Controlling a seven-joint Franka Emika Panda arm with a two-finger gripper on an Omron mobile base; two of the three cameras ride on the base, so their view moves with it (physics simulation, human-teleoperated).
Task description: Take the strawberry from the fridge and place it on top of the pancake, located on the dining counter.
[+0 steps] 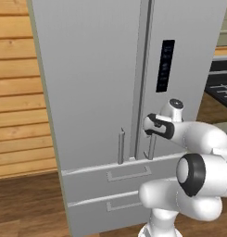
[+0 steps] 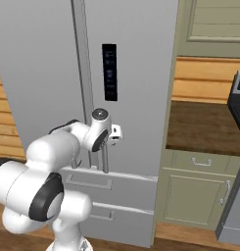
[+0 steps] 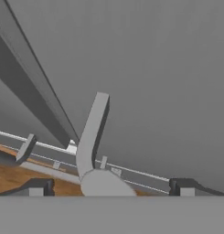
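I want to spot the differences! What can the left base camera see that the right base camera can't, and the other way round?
The left base view alone shows the handle of the left door. The right base view shows more of the green cabinets with their brown countertop. Both show the closed grey fridge, its dark display panel, its two drawers and the gripper at the right door's handle.

1. Both fridge (image 1: 101,83) doors are shut, so no way inside.
2. The right door handle (image 3: 91,135) stands right in front of the wide-open gripper (image 3: 109,187), between its fingertips.
3. There's free space in front of the doors and the two drawers (image 1: 119,185).
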